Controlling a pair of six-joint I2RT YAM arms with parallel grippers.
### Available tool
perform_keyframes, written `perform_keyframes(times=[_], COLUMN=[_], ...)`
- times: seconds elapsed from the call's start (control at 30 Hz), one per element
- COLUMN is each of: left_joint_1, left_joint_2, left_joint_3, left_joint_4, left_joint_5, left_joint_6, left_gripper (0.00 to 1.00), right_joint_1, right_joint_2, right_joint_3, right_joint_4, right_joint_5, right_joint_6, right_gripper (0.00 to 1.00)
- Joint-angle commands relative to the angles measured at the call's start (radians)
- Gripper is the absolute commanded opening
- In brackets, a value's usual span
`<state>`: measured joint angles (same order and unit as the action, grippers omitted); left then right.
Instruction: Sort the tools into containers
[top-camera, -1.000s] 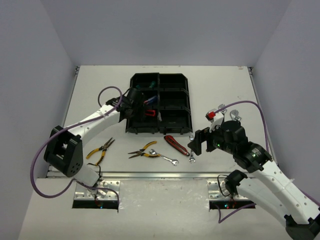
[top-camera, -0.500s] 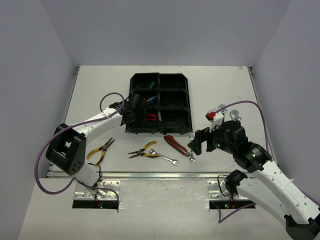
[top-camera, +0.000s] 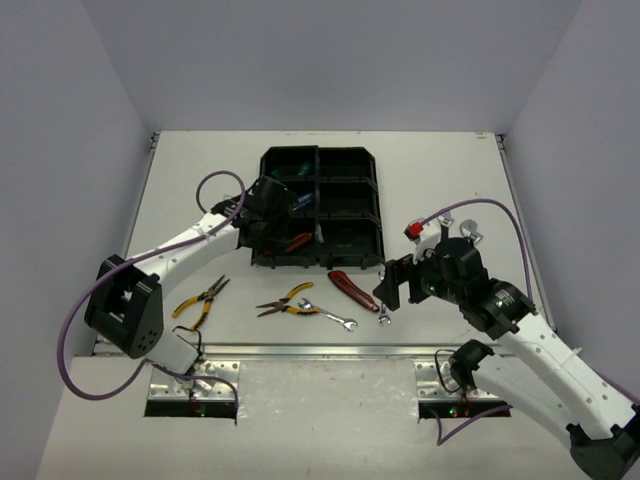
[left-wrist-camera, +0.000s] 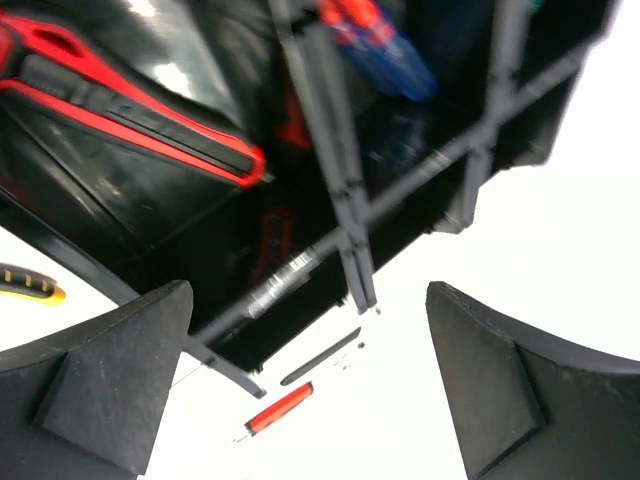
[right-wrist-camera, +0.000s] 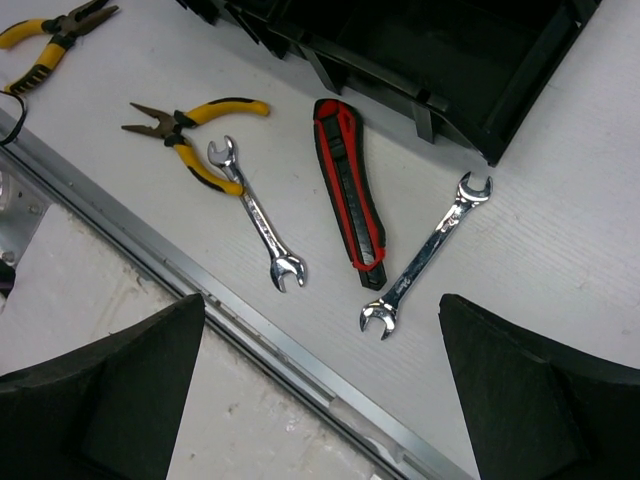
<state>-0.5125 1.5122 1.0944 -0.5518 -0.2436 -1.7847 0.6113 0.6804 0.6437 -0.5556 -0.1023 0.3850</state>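
The right end effector (right-wrist-camera: 320, 400) hangs over the table's (right-wrist-camera: 570, 210) near edge, its dark fingers (right-wrist-camera: 110, 390) spread wide with nothing between them. Below lies a red-black utility knife (right-wrist-camera: 350, 190), with a longer wrench (right-wrist-camera: 425, 255) on one side and a shorter wrench (right-wrist-camera: 255, 215) on the other, both apart from it. The shorter wrench's head rests against the needle-nose pliers (right-wrist-camera: 190, 135). A second pair of yellow pliers (right-wrist-camera: 50, 35) lies farther along the edge. The black tray (right-wrist-camera: 520, 90) sits behind the knife.
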Motion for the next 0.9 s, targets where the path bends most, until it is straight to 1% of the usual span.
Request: perform_keyframes(times=[0.0, 0.07, 0.1, 0.13, 0.17, 0.23, 0.27, 0.37, 0.43, 0.5, 0.53, 0.6, 0.63, 0.73, 0.83, 0.87], left_joint_1=[-0.009, -0.009, -0.009, -0.009, -0.008, -0.009, -0.009, -0.009, -0.008, -0.008, -0.009, -0.008, -0.008, -0.008, -0.008, -0.008], left_joint_2=[-0.129, -0.181, -0.22, -0.223, -0.275, -0.368, -0.403, -0.518, -0.604, -0.668, -0.67, -0.709, -0.72, -0.75, -0.793, -0.803], left_joint_3=[0.064, 0.051, 0.041, 0.039, -0.017, -0.068, -0.095, -0.196, -0.253, -0.276, -0.287, -0.302, -0.306, -0.325, -0.363, -0.37], left_joint_4=[0.015, 0.028, 0.061, 0.063, 0.12, 0.236, 0.26, 0.335, 0.378, 0.371, 0.369, 0.317, 0.291, 0.259, 0.265, 0.274], left_joint_5=[-0.05, -0.067, -0.069, -0.069, -0.051, -0.011, 0.005, 0.073, 0.131, 0.167, 0.182, 0.203, 0.204, 0.214, 0.239, 0.239], left_joint_6=[0.169, 0.266, 0.31, 0.357, 0.458, 0.608, 0.699, 0.853, 0.96, 1.023, 1.048, 1.116, 1.138, 1.173, 1.197, 1.2], left_gripper=[1.0, 1.0, 1.0, 1.0, 1.0, 1.0, 1.0, 1.0, 1.0, 1.0, 1.0, 1.0, 1.0, 1.0, 1.0, 1.0], right_joint_1=[0.002, 0.003, 0.007, 0.007, 0.019, 0.06, 0.073, 0.121, 0.135, 0.154, 0.157, 0.165, 0.17, 0.178, 0.204, 0.211], right_joint_2=[0.144, 0.234, 0.259, 0.284, 0.327, 0.378, 0.406, 0.529, 0.58, 0.645, 0.667, 0.722, 0.755, 0.82, 0.872, 0.877], right_joint_3=[0.034, 0.027, 0.016, 0.015, 0.001, -0.011, -0.009, 0.002, 0.016, 0.03, 0.035, 0.047, 0.055, 0.081, 0.105, 0.111], right_joint_4=[0.01, 0.021, 0.038, 0.04, 0.068, 0.112, 0.122, 0.165, 0.178, 0.21, 0.22, 0.246, 0.263, 0.274, 0.28, 0.281], right_joint_5=[-0.014, -0.001, 0.016, 0.017, 0.044, 0.105, 0.134, 0.194, 0.221, 0.242, 0.245, 0.253, 0.253, 0.249, 0.279, 0.286], right_joint_6=[0.004, 0.009, 0.011, 0.011, 0.012, 0.013, 0.01, 0.008, 0.017, 0.015, 0.015, 0.003, -0.003, -0.009, -0.011, -0.009], right_gripper=[0.99, 0.99, 0.99, 0.99, 0.97, 0.93, 0.91, 0.87, 0.82, 0.78, 0.76, 0.69, 0.67, 0.63, 0.58, 0.54])
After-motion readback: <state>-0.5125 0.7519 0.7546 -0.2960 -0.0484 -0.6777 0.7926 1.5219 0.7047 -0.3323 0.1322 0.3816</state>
